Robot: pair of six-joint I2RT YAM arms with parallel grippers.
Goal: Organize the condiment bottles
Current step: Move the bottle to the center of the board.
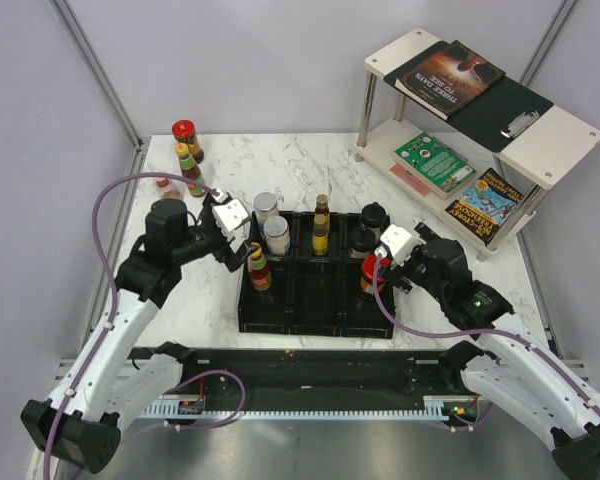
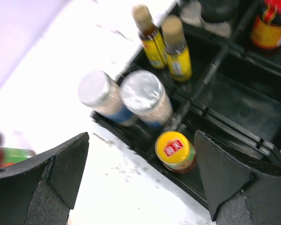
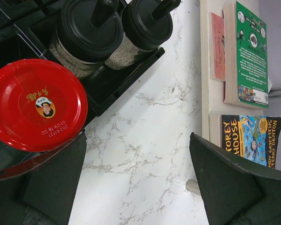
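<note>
**Both grippers wide open over the black tray**

Left gripper (image 2: 140,154): spread wide and holding nothing, above a yellow-capped bottle (image 2: 174,151) upright in the left column of the black tray (image 1: 315,318). Just behind that bottle, two silver-lidded jars (image 2: 141,91). Further in, two slim dark bottles (image 2: 177,56) side by side in the middle column.

Right gripper (image 3: 136,140): likewise wide and empty, with a red-capped jar (image 3: 36,103) at the edge of one finger rather than between the two. Touching or not, cannot tell. Beyond it, two black-lidded jars (image 3: 89,33) at the tray's far right corner.

Outside the tray, near the table's (image 1: 280,165) back left: a second red-capped jar (image 1: 184,135), a yellow-capped sauce bottle (image 1: 190,168) and something pink-lidded (image 1: 164,184), partly hidden by the left arm.

Underneath, white marble-patterned tabletop with grey veins. At the right rear, a pale two-tier shelf (image 1: 570,130) bearing books (image 1: 450,75). All round, plain pale walls with slanting metal posts (image 1: 95,65). Along the arms, purple cables (image 1: 102,215).
</note>
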